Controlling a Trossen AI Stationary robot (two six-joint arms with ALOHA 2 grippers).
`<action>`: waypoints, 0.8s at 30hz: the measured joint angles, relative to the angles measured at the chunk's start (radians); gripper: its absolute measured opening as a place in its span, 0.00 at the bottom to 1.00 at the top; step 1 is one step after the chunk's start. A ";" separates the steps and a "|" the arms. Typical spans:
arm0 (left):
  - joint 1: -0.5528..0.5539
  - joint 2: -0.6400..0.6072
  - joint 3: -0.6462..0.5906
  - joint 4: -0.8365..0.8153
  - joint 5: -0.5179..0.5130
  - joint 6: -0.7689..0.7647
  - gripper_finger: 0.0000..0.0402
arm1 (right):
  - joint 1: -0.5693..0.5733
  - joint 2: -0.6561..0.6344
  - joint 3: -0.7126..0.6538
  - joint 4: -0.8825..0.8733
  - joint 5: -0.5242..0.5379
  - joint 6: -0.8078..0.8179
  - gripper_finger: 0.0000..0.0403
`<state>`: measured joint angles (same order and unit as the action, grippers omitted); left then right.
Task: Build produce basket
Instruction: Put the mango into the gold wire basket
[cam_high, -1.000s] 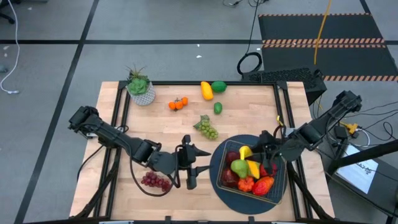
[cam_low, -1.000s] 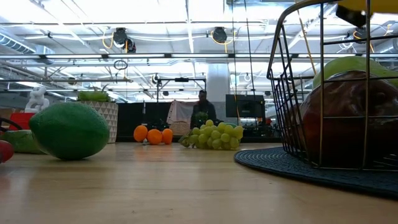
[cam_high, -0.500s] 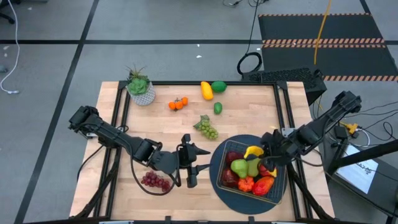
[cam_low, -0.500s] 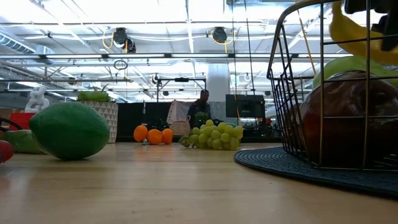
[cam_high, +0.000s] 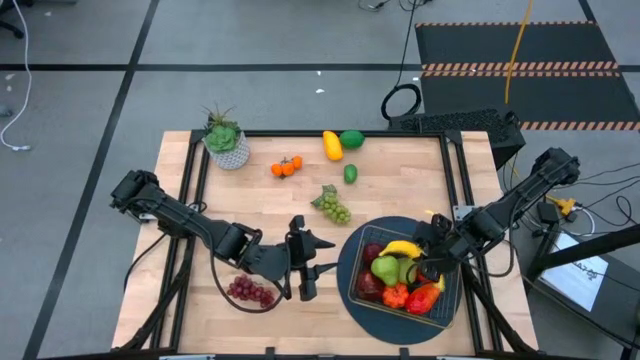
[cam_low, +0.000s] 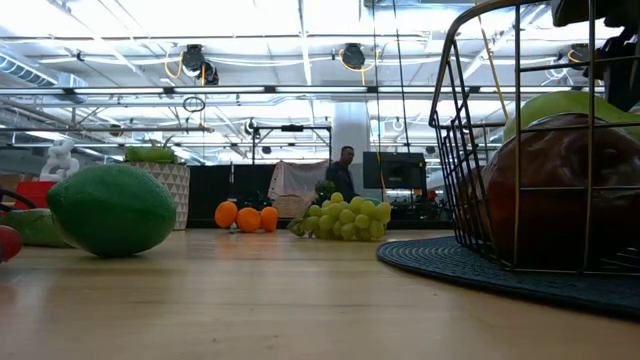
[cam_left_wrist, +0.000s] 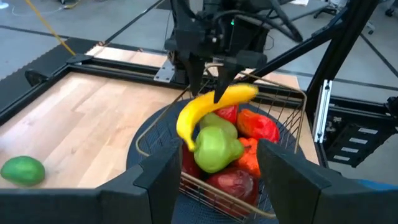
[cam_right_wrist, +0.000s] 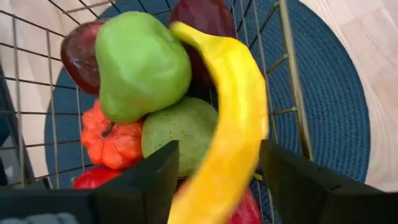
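Observation:
The wire basket (cam_high: 356, 296) stands on a round dark blue mat (cam_high: 345, 262), filled with a green pear (cam_right_wrist: 140, 65), dark red apples and orange and red pieces. A yellow banana (cam_high: 400, 247) lies across the top of the pile, resting on the pear (cam_left_wrist: 214, 146). My right gripper (cam_high: 428, 258) points steeply down over the basket's right side, open, its fingers on either side of the banana's right part (cam_right_wrist: 233, 124). My left gripper (cam_high: 325, 257) hovers open just left of the mat, holding nothing. My right gripper's fingers (cam_right_wrist: 155, 180) stand on both sides of the banana near its right end (cam_left_wrist: 219, 98), coming from above and lying across it. Whether they touch it, I cannot tell. The banana lies on the pear and the pile.
Loose on the table: purple grapes (cam_high: 250, 292) under my left arm, green grapes (cam_high: 333, 207), small oranges (cam_high: 286, 167), a lime (cam_high: 350, 173), and a yellow (cam_high: 332, 145) and a green fruit (cam_high: 351, 139) at the far edge. A potted plant (cam_high: 226, 142) stands far left. A person (cam_low: 345, 165) walks in the background.
My right gripper has sunk toward the basket and tipped further downward. The banana, which stood raised and tilted above the pile, has come down and now lies nearly level across the pear.

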<state>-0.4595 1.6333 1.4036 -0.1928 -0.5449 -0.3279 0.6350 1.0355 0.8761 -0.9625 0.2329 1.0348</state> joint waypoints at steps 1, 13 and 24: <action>0.000 0.000 0.000 -0.003 0.000 -0.002 0.52 | 0.000 -0.005 0.000 0.002 0.000 0.000 0.56; -0.008 0.000 0.000 -0.128 0.000 -0.081 0.52 | 0.071 -0.072 0.000 0.173 0.054 -0.024 0.59; -0.044 0.000 0.000 -0.409 -0.107 -0.184 0.52 | 0.213 -0.072 0.000 0.421 0.320 -0.171 0.59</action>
<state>-0.5035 1.6333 1.4040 -0.6015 -0.6518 -0.5122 0.8480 0.9634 0.8757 -0.5418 0.5525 0.8637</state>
